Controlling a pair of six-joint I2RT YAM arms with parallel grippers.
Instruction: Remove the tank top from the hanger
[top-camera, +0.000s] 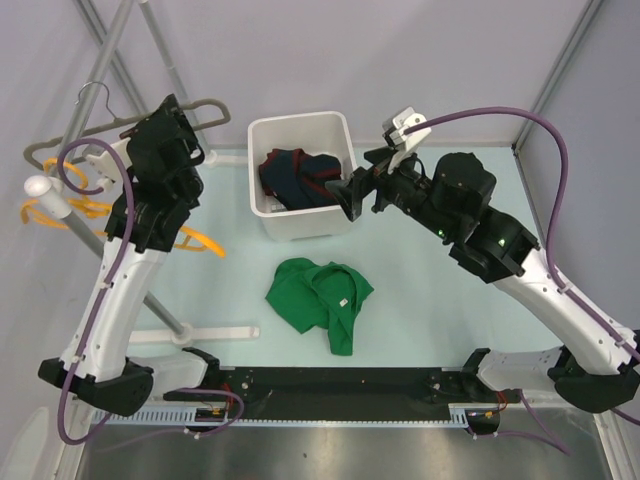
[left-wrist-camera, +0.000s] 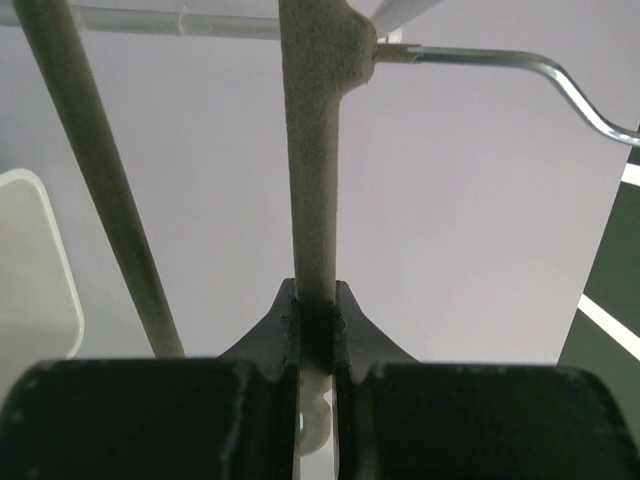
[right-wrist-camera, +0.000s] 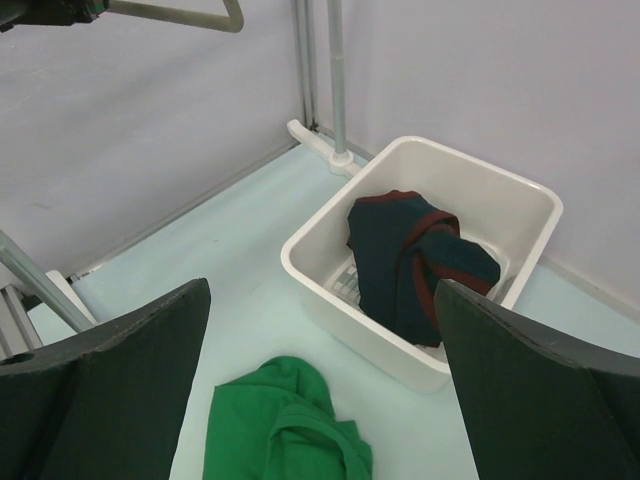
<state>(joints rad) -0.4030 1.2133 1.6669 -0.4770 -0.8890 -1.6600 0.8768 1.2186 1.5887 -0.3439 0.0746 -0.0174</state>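
Note:
The green tank top (top-camera: 320, 296) lies crumpled on the table in front of the white bin, off the hanger; it also shows in the right wrist view (right-wrist-camera: 285, 425). The grey-beige hanger (top-camera: 205, 107) with its silver hook (top-camera: 95, 92) is held up at the back left. My left gripper (top-camera: 180, 125) is shut on the hanger's bar (left-wrist-camera: 312, 180). My right gripper (top-camera: 352, 195) is open and empty, raised beside the bin's right side, above and behind the tank top.
A white bin (top-camera: 270, 135) at the back centre holds a dark navy garment with red stripes (top-camera: 297, 178). Orange hangers (top-camera: 95, 205) hang on the rack (top-camera: 50, 190) at the left. Rack poles (top-camera: 120, 40) cross behind. The rack foot (top-camera: 215, 331) lies at front left.

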